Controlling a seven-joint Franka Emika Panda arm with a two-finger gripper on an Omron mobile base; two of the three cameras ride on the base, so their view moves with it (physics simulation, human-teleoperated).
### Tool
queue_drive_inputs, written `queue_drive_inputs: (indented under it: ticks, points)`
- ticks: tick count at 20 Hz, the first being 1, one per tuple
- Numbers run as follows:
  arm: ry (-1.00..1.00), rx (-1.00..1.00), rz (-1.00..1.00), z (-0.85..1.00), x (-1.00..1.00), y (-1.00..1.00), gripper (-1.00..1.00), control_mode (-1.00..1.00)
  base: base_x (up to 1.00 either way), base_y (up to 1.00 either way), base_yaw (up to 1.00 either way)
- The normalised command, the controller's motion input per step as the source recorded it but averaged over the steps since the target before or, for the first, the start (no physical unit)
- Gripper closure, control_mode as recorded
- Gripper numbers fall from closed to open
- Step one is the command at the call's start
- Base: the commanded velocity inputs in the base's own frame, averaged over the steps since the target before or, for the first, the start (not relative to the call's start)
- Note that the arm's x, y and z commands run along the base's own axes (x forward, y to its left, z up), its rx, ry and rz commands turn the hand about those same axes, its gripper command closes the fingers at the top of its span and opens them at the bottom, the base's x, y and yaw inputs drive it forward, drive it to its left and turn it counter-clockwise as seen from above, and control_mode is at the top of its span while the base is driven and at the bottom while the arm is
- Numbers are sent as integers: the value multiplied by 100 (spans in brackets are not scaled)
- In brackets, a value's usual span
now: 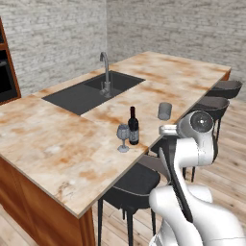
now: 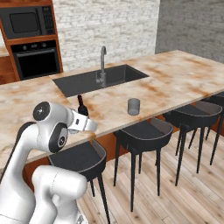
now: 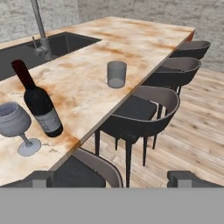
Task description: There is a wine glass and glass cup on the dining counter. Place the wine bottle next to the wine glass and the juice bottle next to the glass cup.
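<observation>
A dark wine bottle [image 1: 133, 126] with a red cap stands upright on the dining counter [image 1: 57, 144] near its front edge. The wine glass [image 1: 123, 137] is right beside it, almost touching. In the hand view the wine bottle [image 3: 40, 103] and the wine glass [image 3: 16, 124] sit at the left. The glass cup [image 1: 165, 111] stands alone farther right along the edge, and the hand view has this glass cup [image 3: 117, 74] at upper middle. My gripper [image 3: 112, 179] hangs off the counter's front edge above the stools. It is open, with nothing between the fingertips [image 3: 39, 178]. The juice bottle is out of view.
A dark sink [image 1: 96, 89] with a faucet [image 1: 104, 72] is set into the counter behind the bottle. Black stools [image 2: 146, 131] line the counter's front over a wooden floor. An oven [image 2: 35, 59] and a microwave [image 2: 26, 22] are built into the far left wall.
</observation>
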Motion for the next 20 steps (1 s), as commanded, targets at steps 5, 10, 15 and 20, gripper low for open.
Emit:
queue_drive_inputs:
  ticks: [5,10,15,20]
  points:
    - [0,0,0,0,0,0,-100,-100,0,0,0]
    - [0,0,0,0,0,0,-100,100,0,0,0]
    - [0,0,0,0,0,0,-100,100,-26,2,0]
    - [0,0,0,0,0,0,-100,100,-53,6,0]
